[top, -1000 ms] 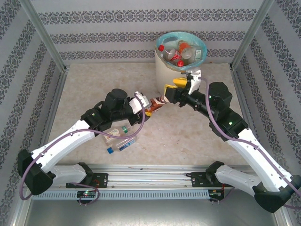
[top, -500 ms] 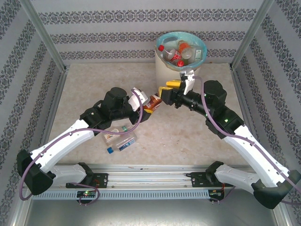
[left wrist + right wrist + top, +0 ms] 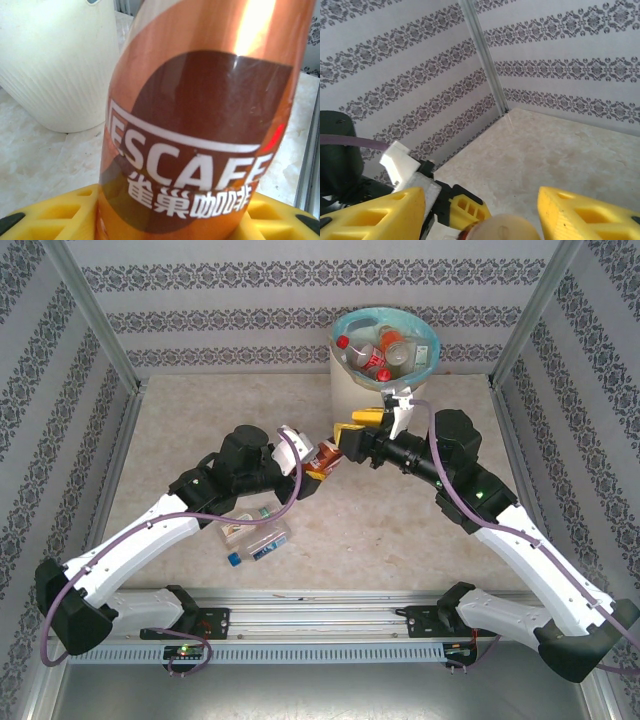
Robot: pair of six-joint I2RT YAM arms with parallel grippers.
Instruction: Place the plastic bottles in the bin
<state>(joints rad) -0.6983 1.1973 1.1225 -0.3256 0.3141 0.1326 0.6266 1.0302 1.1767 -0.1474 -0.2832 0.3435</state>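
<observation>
Your L gripper (image 3: 310, 468) is clamped on the Nescafé bottle (image 3: 200, 125), just beside the bin (image 3: 345, 390). In the last sec the R gripper (image 3: 349, 439) moved in and now stands open w/ the cap between its fingers. Handover looks near, not done.

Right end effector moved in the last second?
Yes. In the top view the right end effector has shifted left along the front of the bin, closing on the coffee bottle.
</observation>
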